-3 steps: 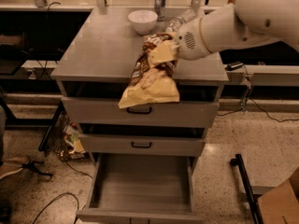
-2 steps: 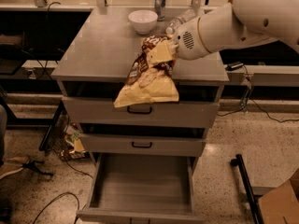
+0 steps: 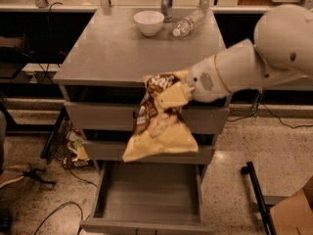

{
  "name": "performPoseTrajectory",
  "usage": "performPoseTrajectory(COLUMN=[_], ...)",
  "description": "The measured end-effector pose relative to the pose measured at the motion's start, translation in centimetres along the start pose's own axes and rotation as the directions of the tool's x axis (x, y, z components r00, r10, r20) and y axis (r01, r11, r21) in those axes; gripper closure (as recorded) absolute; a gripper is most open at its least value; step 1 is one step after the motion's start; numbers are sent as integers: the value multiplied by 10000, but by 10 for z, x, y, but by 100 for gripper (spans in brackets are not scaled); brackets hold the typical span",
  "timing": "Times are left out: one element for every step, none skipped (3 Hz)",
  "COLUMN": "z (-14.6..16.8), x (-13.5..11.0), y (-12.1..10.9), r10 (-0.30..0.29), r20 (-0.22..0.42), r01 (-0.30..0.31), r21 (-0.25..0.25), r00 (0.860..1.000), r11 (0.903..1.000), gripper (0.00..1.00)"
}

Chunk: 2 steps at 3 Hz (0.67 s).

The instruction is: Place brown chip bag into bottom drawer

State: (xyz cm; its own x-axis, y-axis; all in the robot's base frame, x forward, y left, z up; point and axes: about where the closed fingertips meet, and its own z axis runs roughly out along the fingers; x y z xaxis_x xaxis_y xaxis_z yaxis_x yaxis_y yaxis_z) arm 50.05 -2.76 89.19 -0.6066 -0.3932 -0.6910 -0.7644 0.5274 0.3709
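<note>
The brown chip bag (image 3: 157, 124) hangs in the air in front of the cabinet's upper drawers, tan-yellow with a dark brown centre panel. My gripper (image 3: 172, 95) is shut on the bag's upper right part, its cream fingers (image 3: 174, 96) pinching it, with the white arm reaching in from the right. The bottom drawer (image 3: 149, 195) is pulled out below the bag, a plain grey box with a bare floor. The bag's lower edge hangs just above the drawer's back part.
On the grey cabinet top (image 3: 112, 53) stand a white bowl (image 3: 148, 22), a metal can (image 3: 167, 3) and a lying clear plastic bottle (image 3: 188, 22). Cables and clutter (image 3: 73, 148) lie on the floor at left. A black bar (image 3: 257, 197) and cardboard box (image 3: 293, 212) sit at right.
My gripper has carried the bag off the cabinet top, forward and down, so it now hangs in front of the drawers above the open bottom drawer.
</note>
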Motion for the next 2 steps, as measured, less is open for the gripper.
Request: performPoseTrajectory(z=[33, 34], x=[83, 83], y=[16, 16], r10=[706, 708], r20=[-1403, -1404], r01=[-773, -775], r21=[-428, -429], r00=[9876, 9876], r11=[9961, 9961], gripper=[100, 100])
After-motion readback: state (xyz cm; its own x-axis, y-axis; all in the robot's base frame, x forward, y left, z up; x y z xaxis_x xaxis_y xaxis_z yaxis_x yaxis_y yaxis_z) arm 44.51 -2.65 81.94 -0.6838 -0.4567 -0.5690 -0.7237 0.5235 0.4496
